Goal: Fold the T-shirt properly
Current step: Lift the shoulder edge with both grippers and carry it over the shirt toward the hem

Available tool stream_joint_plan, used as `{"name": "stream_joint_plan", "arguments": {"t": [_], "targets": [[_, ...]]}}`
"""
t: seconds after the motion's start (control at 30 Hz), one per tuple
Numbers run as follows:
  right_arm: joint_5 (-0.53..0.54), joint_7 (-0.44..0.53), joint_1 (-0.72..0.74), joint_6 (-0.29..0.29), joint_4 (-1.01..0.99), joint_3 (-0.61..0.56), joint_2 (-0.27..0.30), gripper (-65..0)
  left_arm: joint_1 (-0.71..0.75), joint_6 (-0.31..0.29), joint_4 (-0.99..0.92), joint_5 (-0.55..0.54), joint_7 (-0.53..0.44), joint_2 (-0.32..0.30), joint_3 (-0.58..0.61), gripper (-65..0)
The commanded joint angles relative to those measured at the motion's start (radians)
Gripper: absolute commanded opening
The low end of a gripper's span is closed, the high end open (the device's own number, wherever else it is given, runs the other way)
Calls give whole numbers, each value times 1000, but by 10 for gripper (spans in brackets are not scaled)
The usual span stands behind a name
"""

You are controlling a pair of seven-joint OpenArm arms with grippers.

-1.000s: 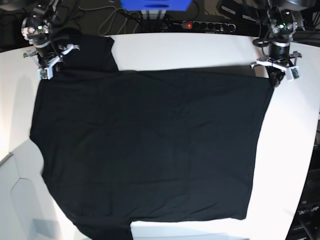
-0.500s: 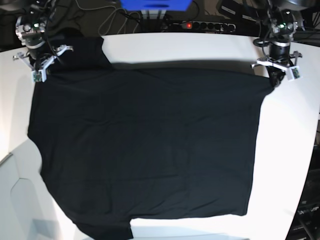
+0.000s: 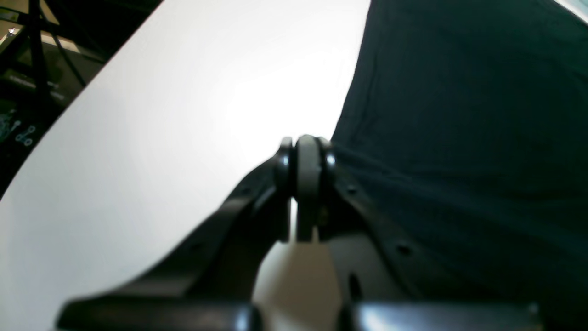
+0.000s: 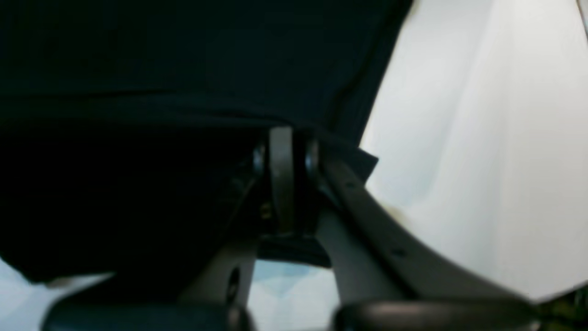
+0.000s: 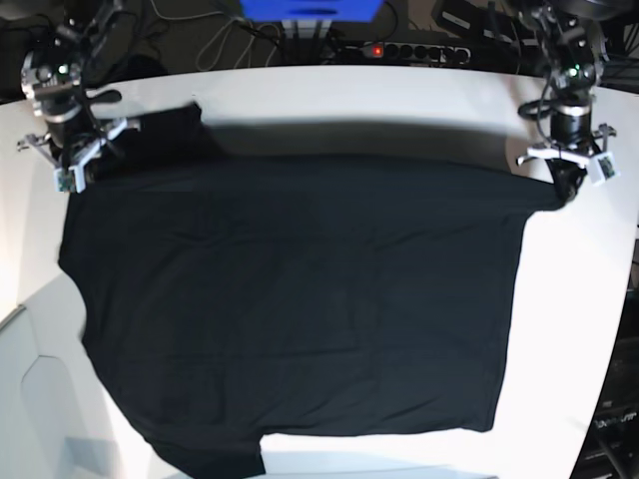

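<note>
The black T-shirt lies spread plain side up over the white table; no print or label shows. My right gripper is shut on the shirt's far left corner by the sleeve, seen close in the right wrist view with dark cloth around it. My left gripper is shut on the far right corner, and in the left wrist view the cloth runs off to its right. The far edge hangs stretched between both grippers, well above the table.
A power strip with a red light, cables and a blue box sit behind the table's far edge. The table's curved right edge is close to my left gripper. A pale panel lies at the near left.
Both grippers have moved apart and a little nearer in the base view, right one leftward, left one rightward. The shirt's far edge is pulled wider and straighter between them.
</note>
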Motion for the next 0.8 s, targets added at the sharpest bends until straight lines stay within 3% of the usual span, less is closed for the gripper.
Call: {"name": "stream_joint_plan", "arguments": {"t": [0.0, 0.17, 0.43, 0.77], "targets": [[5, 22, 26, 14, 13, 1, 10, -650, -19, 8, 7, -5, -35, -12, -5, -649], [2, 20, 162, 14, -18, -16, 16, -650, -119, 8, -31, -5, -35, -12, -5, -649], [1, 20, 334, 9, -153, -113, 88, -650, -268, 8, -114, -5, -35, -19, 0, -649], [1, 28, 518, 9, -374, -122, 145, -650, -423, 15, -254, -2, -35, -45, 104, -649]]}}
